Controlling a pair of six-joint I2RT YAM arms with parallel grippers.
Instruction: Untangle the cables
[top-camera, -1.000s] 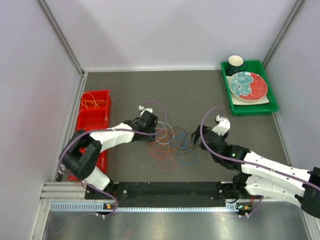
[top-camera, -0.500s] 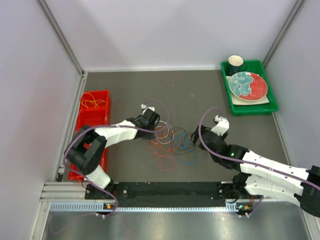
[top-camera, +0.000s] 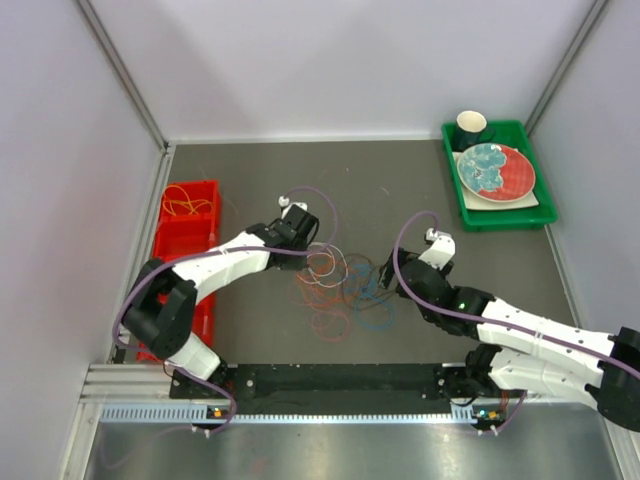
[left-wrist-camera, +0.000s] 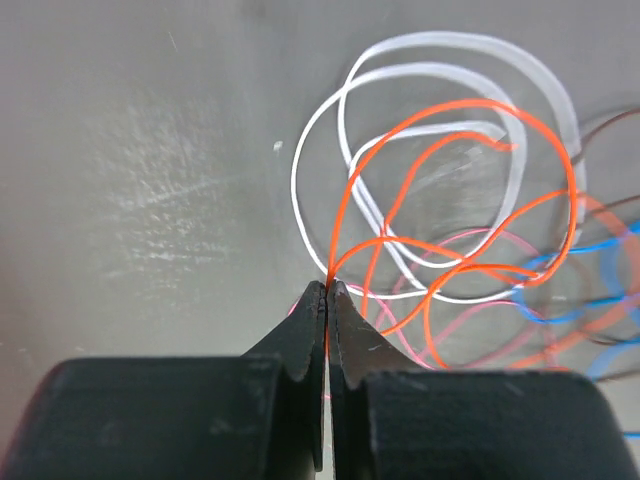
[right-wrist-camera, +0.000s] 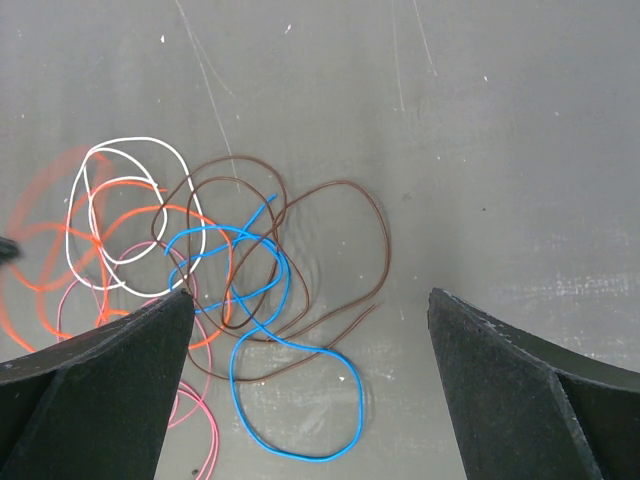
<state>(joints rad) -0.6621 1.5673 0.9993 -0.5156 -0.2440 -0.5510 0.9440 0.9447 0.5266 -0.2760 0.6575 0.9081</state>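
- Dark grey worktop (top-camera: 400, 190) fills the overhead view, closed in by pale walls (top-camera: 330, 60) on three sides.
- At the left edge of that view lies a long red bin (top-camera: 190, 240); a small bundle of orange-yellow wire (top-camera: 186, 204) sits in its upper end.
- In the upper right corner stands a green tray (top-camera: 500, 218) holding a red and teal plate (top-camera: 497, 170) and a dark cup (top-camera: 471, 127).
- The cables (top-camera: 340, 285) lie in a loose heap of overlapping loops near the middle of the worktop, between the two arms.
- Seen from the left wrist, the left gripper (left-wrist-camera: 327, 287) is clenched on a strand of the orange cable (left-wrist-camera: 460, 103), which rises out from between the fingertips and curls toward the upper right of the frame.
- The white cable (left-wrist-camera: 450, 40) loops behind the orange one, crossing it in several places.
- Seen from the right wrist, the right gripper (right-wrist-camera: 308, 292) is spread wide, grasping nothing, above the heap.
- Below it the blue cable (right-wrist-camera: 300, 457) makes a loop at the lower middle of the frame, and its upper part crosses the dark brown cable (right-wrist-camera: 386, 240).
- The pink cable (right-wrist-camera: 205, 420) runs off at the lower left, under the white and orange loops.
- The brown loops reach furthest right of the heap.
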